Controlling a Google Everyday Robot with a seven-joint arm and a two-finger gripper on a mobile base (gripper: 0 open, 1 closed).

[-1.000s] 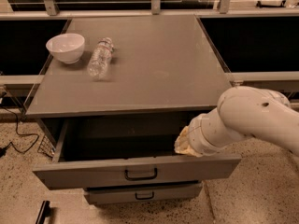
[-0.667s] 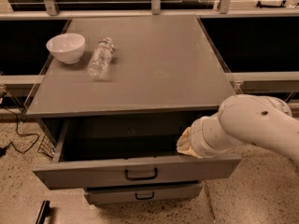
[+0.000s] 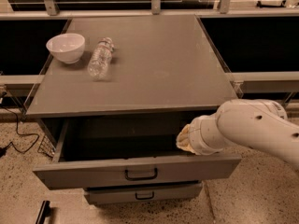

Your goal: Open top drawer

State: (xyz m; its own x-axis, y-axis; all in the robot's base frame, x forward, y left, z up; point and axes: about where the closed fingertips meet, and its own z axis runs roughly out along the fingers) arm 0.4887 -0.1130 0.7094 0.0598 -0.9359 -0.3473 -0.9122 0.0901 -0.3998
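The top drawer (image 3: 88, 173) of the grey cabinet stands pulled out. Its wide flat front faces the camera, with a small black bar handle (image 3: 140, 174) at its centre. The inside (image 3: 121, 136) is dark and looks empty. My white arm (image 3: 254, 129) reaches in from the right. The gripper (image 3: 183, 140) is at the arm's tan end, just over the drawer's right front part, above the front panel's top edge. It is to the right of the handle and apart from it.
A white bowl (image 3: 66, 47) and a clear plastic bottle (image 3: 100, 57) lying on its side sit at the cabinet top's (image 3: 154, 64) back left. A shorter drawer front (image 3: 145, 193) with a like handle sits shut below. Black shelves flank the cabinet. A cable lies on the floor at left.
The arm has sunk slightly and its end has barely shifted. The top drawer stands pulled out by the same amount.
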